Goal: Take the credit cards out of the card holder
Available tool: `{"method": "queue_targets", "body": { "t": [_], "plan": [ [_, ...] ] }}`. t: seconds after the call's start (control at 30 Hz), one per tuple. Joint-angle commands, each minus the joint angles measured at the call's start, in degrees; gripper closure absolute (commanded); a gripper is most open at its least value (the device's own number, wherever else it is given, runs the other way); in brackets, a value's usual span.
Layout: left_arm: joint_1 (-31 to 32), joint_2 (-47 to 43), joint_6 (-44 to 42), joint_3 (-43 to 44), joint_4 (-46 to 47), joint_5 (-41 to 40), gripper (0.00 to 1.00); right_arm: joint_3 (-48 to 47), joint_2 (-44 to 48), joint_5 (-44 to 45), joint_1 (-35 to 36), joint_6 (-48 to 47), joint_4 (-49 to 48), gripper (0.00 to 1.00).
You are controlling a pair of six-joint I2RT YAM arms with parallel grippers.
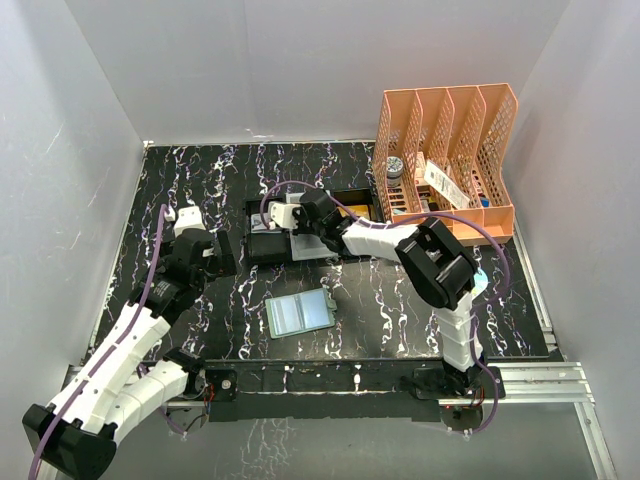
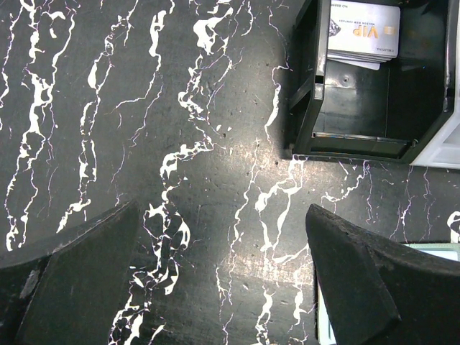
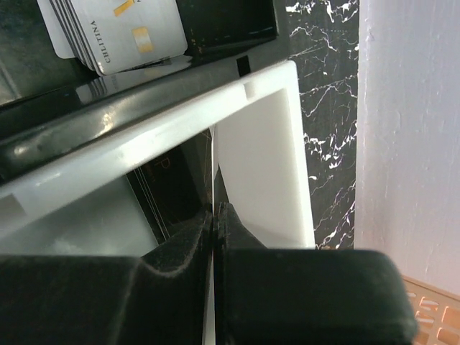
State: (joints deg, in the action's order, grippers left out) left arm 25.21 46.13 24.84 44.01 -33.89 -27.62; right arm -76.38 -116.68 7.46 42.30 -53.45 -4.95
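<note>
We hold the right gripper pinched shut over the white tray, credit cards stacked just ahead, while the left gripper hangs spread, presumably ready to steady the card holder beside its finger.

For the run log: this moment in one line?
left end effector open | right end effector shut at white tray | card holder open

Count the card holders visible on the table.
1: the card holder lies open on the table, near its front middle. Others could be hidden inside the orange organizer.
</note>
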Motion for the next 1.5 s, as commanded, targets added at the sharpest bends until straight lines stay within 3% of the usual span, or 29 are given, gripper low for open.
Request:
{"method": "queue_targets", "body": {
  "t": [0.0, 0.2, 0.97, 1.47],
  "plan": [
    [-0.3, 0.2, -0.6, 0.6, 0.0, -0.8, 0.01, -3.7, -1.8, 0.9, -0.2, -3.9, -5.3, 1.00],
    [-0.3, 0.5, -0.6, 0.7, 0.0, -1.0, 0.01, -3.9, -2.9, 1.2, -0.4, -6.0, -4.0, 1.00],
    [-0.3, 2.1, -0.4, 0.7, -0.3, -1.1, 0.01, -5.2, -3.4, 0.3, -0.6, -4.2, -0.5, 0.67],
    [-0.3, 3.4, -0.8, 0.6, -0.3, -0.1, 0.01, -6.1, -3.5, 0.1, -1.3, -3.1, 0.9, 0.61]
  ]
}}
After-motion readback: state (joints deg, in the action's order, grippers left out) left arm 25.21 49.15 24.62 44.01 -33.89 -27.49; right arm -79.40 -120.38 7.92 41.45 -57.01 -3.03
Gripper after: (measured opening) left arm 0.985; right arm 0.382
